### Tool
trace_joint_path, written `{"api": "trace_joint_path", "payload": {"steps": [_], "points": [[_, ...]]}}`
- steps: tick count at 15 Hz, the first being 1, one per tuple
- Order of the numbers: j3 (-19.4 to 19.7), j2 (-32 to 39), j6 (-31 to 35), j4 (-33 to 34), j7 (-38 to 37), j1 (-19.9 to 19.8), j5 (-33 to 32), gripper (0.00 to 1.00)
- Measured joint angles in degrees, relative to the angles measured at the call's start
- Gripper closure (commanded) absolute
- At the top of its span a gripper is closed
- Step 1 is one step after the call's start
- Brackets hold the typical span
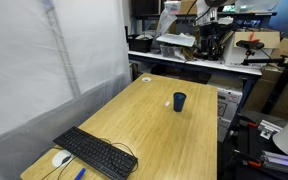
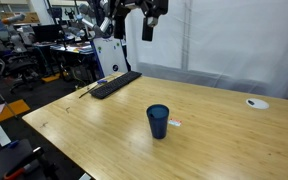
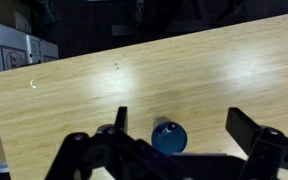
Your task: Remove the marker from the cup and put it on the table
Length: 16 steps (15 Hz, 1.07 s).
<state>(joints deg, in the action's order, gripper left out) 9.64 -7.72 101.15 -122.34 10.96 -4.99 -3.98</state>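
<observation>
The small dark blue cup (image 3: pixel 169 138) stands upright on the light wood table (image 3: pixel 94 85). It shows in both exterior views (image 1: pixel 179 101) (image 2: pixel 158 121). In the wrist view the marker (image 3: pixel 167 129), dark with a pale end, lies inside the cup against its rim. My gripper (image 3: pixel 184 125) is open and empty, high above the cup, with one finger to each side of it in the wrist view. In an exterior view the gripper (image 2: pixel 149 28) hangs well above the table's far side.
A black keyboard (image 1: pixel 96 152) (image 2: pixel 116 84), a white cable-hole cover and a short blue stick (image 1: pixel 80 173) lie at one end of the table. A small pale object (image 2: pixel 174 124) lies beside the cup. A white disc (image 2: pixel 256 103) sits near an edge. A cluttered workbench (image 1: pixel 184 50) stands behind.
</observation>
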Motion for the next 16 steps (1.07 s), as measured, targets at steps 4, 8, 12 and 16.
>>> {"api": "trace_joint_path", "payload": {"steps": [4, 8, 12, 16], "points": [[-0.32, 4.75, -0.03, 2.89, -3.53, 0.0, 0.99, 0.0], [-0.86, 10.22, -0.04, 7.43, -6.54, 0.02, 4.56, 0.0], [-1.67, 15.02, -0.12, 11.72, -9.7, 0.03, 6.27, 0.0], [-1.74, 15.69, -0.06, 11.99, -9.82, -0.02, 6.24, 0.0]]}}
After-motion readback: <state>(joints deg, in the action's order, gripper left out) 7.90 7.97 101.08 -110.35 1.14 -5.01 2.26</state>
